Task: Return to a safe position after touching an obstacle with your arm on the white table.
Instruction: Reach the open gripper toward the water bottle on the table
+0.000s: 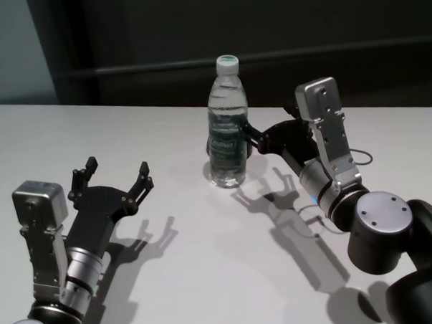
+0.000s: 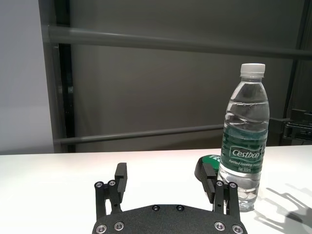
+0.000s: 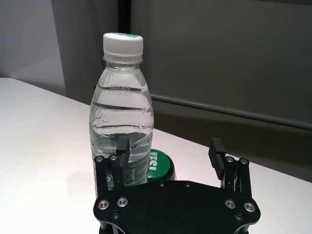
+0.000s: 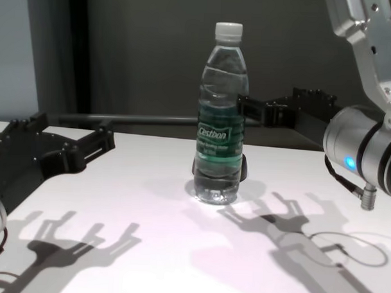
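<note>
Bottle [image 1: 226, 126]: upright mid-tabletop [image 1: 207, 277].
Right tool [image 1: 252, 139]: spread wide, empty, one finger against the bottle's side.
Left tool [image 1: 116, 182]: wide, empty, well apart.
Risk: a sideways drag while pulling back likely topples the bottle.

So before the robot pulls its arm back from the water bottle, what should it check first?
1. Bottle upright on the white table: ok.
2. Right hand open, not clamping the bottle: ok.
3. Right hand clear of the bottle: not ok, one finger sits right against its side; actual contact cannot be told.
4. Cap on, so a tip would not spill: ok.
5. Left hand open and well apart from the bottle: ok.
6. Small green-topped thing behind the bottle out of the retreat path: cannot tell.
</note>
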